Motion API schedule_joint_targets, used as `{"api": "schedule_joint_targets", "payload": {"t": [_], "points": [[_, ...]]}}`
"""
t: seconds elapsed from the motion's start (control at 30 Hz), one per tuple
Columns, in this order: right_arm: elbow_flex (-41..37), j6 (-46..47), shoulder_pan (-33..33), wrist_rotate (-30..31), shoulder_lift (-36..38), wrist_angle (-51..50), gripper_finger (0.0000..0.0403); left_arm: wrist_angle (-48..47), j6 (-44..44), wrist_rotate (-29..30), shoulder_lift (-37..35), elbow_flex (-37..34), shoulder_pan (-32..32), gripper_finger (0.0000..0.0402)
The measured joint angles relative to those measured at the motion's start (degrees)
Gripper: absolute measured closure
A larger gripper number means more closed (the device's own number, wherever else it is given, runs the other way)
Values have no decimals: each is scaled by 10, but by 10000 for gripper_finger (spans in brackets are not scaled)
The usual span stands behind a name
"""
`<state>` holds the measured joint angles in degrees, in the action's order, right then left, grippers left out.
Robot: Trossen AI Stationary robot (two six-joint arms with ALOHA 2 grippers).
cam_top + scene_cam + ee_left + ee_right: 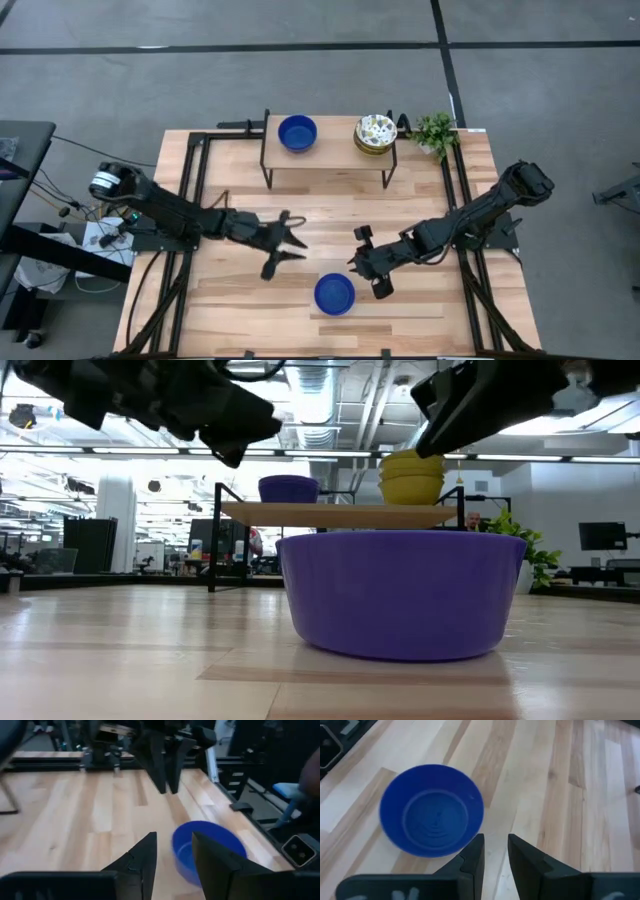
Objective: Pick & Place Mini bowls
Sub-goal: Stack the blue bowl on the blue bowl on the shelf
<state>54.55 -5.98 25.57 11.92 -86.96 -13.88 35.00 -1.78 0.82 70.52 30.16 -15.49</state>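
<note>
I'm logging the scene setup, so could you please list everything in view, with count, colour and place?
blue mini bowl on the table: one, cobalt blue, near the front edge, between the two grippers, upright and empty.
blue mini bowl on the shelf: one, cobalt blue, left part of the raised shelf.
patterned mini bowls: a stack, cream with greenish speckles inside, yellow outside in the low view, right part of the shelf; count not clear.
shelf: one, wood top on black legs, at the table's back.
plant: one, green, right of the shelf.
table: one, light wood.
left gripper: dark, fingers open, holding nothing, left of the table's bowl.
right gripper: dark, fingers apart, holding nothing, just right of that bowl.
</note>
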Motion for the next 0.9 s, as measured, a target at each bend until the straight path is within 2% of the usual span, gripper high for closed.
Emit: {"api": "schedule_joint_targets", "payload": {"t": [0.23, 0.43, 0.57, 0.7, 0.77, 0.9], "points": [[3, 12, 11, -1, 0, -23, 326, 23, 7, 13, 110, 46, -26, 280], [-4, 104, 51, -10, 0, -143, 326, 23, 8, 12, 151, 62, -26, 280], [-30, 153, 95, 45, 0, -111, 326, 29, 65, -13, 169, 63, -48, 280], [-39, 169, 119, 123, 0, -91, 326, 62, 86, 34, 190, 74, -82, 280], [-39, 191, 124, 130, 0, -88, 326, 64, 85, 66, 201, 89, -92, 280], [-39, 239, 136, 98, -2, -81, 326, 61, 84, 73, 211, 107, -103, 280]]}}
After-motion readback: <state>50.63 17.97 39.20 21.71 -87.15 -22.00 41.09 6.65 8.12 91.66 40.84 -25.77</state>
